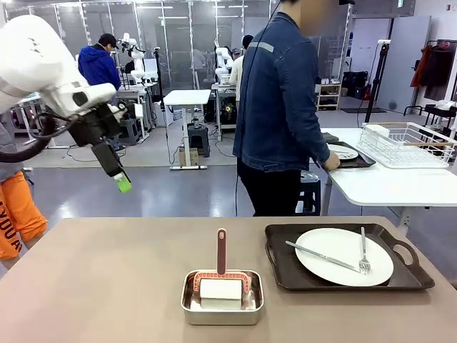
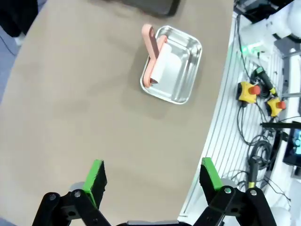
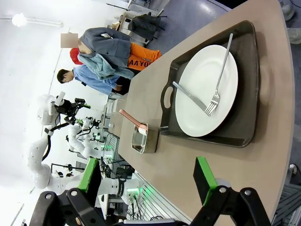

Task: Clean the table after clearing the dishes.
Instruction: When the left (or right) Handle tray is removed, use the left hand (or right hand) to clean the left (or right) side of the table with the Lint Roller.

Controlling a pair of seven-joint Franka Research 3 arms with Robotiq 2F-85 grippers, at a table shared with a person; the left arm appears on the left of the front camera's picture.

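The beige-brown table (image 1: 107, 286) carries one of the dishes: a white plate (image 1: 335, 243) with fork and knife on a dark tray (image 1: 278, 250) at the front right. In the right wrist view, that plate (image 3: 197, 75) and tray (image 3: 244, 56) lie ahead of my open right gripper (image 3: 146, 175). A second plate (image 1: 344, 151) sits on a dark tray on the white side table (image 1: 371, 186), with the person's hand (image 1: 330, 163) on it. My left gripper (image 1: 121, 182) hangs high over the table's left end. Seen from the left wrist, it (image 2: 153, 176) is open and holds nothing.
A small steel pan (image 1: 222, 296) holding a white pad with a pink handle stands at the front middle, also seen from the wrists (image 2: 171, 63) (image 3: 141, 139). A white wire dish rack (image 1: 407, 143) is on the side table. The person in a denim jacket (image 1: 278, 107) stands at the far edge.
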